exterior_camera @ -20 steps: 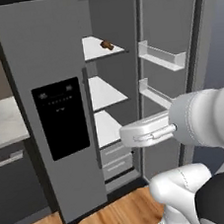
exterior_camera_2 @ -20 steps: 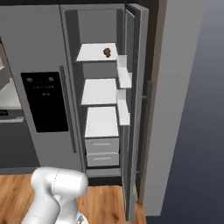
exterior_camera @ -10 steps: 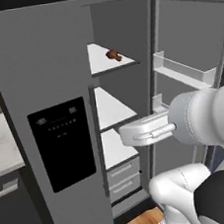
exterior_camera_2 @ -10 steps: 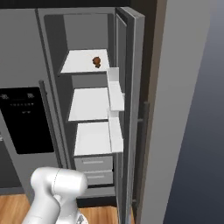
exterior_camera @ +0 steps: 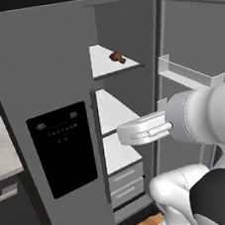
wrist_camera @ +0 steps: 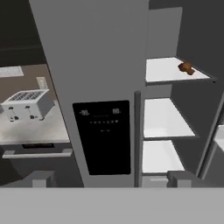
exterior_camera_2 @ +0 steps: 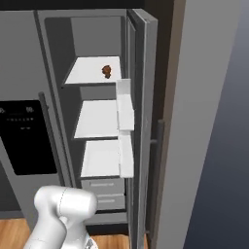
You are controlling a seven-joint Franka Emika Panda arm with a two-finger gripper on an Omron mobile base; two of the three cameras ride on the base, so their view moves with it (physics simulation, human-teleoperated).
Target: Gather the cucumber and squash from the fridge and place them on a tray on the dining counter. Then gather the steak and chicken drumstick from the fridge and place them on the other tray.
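I see one fridge (exterior_camera: 57, 91), right door open: three white shelves, one chicken drumstick (exterior_camera: 117, 57) on the top one. My hand (wrist_camera: 111, 178) is wide open, empty.

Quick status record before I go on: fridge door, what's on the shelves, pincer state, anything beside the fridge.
fridge: right door swung open, left door shut
chicken drumstick: lies on the top shelf, toward its right side
lower shelves: bare, as far as the views show
pincer: open, holds nothing, faces the fridge
toaster: on the counter left of the fridge
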